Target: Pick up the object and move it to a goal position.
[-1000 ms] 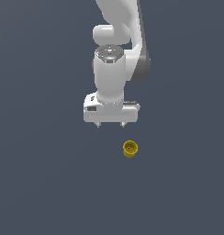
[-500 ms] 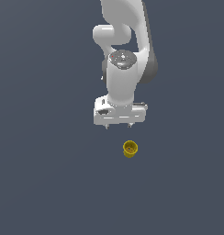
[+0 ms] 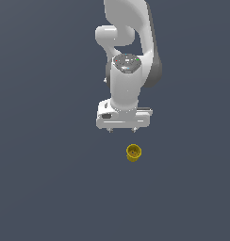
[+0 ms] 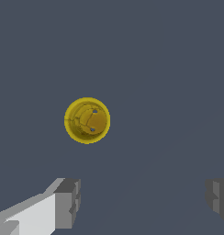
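Cup [image 3: 133, 152] stands upright on the bare grey floor [image 3: 51, 188], hollow top up, just below and apart from the gripper [image 3: 121, 129] in the exterior view. Gripper spreads its fingers [image 4: 67, 202] wide and holds nothing. Small, rigid and probably light, it looks best pinched across its outer wall, though the smooth side may slip.

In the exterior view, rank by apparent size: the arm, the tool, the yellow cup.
1. Arm, largest.
2. Tool, its open fingers wide apart.
3. Yellow cup, smallest, much narrower than the tool.
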